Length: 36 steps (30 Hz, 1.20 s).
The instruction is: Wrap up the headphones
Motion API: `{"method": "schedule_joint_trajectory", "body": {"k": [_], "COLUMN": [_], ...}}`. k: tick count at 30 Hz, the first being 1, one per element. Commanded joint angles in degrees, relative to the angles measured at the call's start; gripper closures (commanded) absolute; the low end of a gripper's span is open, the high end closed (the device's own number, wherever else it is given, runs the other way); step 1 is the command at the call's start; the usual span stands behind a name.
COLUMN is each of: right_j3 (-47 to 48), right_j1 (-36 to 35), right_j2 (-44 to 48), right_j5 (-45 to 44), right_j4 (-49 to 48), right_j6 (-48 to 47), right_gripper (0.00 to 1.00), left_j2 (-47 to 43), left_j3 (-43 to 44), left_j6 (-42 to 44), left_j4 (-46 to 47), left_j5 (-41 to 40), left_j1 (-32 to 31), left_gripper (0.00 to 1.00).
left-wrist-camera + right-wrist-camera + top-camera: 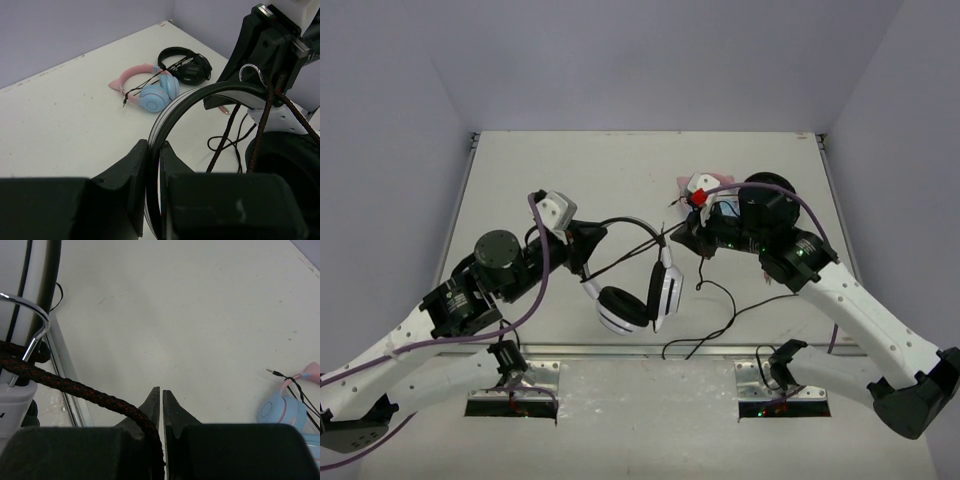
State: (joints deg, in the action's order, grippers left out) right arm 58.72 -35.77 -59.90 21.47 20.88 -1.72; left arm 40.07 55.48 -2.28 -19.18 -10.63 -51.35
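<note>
Left gripper (154, 150) is clamped tight on the headband (210, 92) of the headphones (635, 295), earcups (620, 308) hanging at its five o'clock, mid-table (520, 190). At three o'clock, right gripper (161, 392) is pinching the braided cable (75, 387).
</note>
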Motion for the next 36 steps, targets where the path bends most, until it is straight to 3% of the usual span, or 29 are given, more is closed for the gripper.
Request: {"method": "schedule_joint_trajectory", "body": {"k": [1,6,8,9,16,21,27,28,30,36], "right_j3": [-0.62,-3.78,-4.84,-7.02,-13.36,-15.48,-13.63,-13.72,-14.16,-18.37], "right_j1": [0.44,0.44,0.44,0.44,0.44,0.44,0.44,0.44,0.44,-0.35], "right_j2": [1.71,3.3,3.21,3.47,2.25,-1.44,-2.77,-2.51,-2.85,-7.42], "right_j5": [-1.0,-1.35,-0.56,0.31,7.34,12.88,16.23,16.49,18.07,19.57], "right_j4": [2.67,-3.12,-7.14,-9.61,-27.19,-35.8,-36.96,-38.27,-39.6,-51.18], "right_j6": [-7.51,-5.58,-3.57,-2.43,6.36,11.73,15.86,16.39,17.53,24.73], "right_gripper": [0.92,0.88,0.8,0.7,0.63,0.45,0.46,0.6,0.66,0.56], "left_j2": [-2.11,-1.84,-1.75,-1.93,-3.25,-2.9,-1.67,-1.84,-2.02,-2.9], "left_j3": [1.73,2.17,2.52,2.7,5.07,9.55,13.24,13.25,13.42,13.07], "left_j6": [-2.11,-2.81,-4.73,-5.44,-14.84,-17.14,-16.44,-17.48,-20.02,-27.67], "left_j4": [9.33,9.77,10.82,11.96,14.52,13.12,10.3,10.22,9.87,14.86], "left_j5": [3.87,4.12,4.48,4.05,-6.68,-7.47,-8.44,-9.05,-11.33,-20.91], "left_j1": [-0.5,-0.5,-0.5,-0.5,-0.5,-0.5,-0.5,-0.5,-0.5,-0.5], "left_gripper": [1.0,1.0,1.0,1.0,1.0,1.0,1.0,1.0,1.0,1.0]}}
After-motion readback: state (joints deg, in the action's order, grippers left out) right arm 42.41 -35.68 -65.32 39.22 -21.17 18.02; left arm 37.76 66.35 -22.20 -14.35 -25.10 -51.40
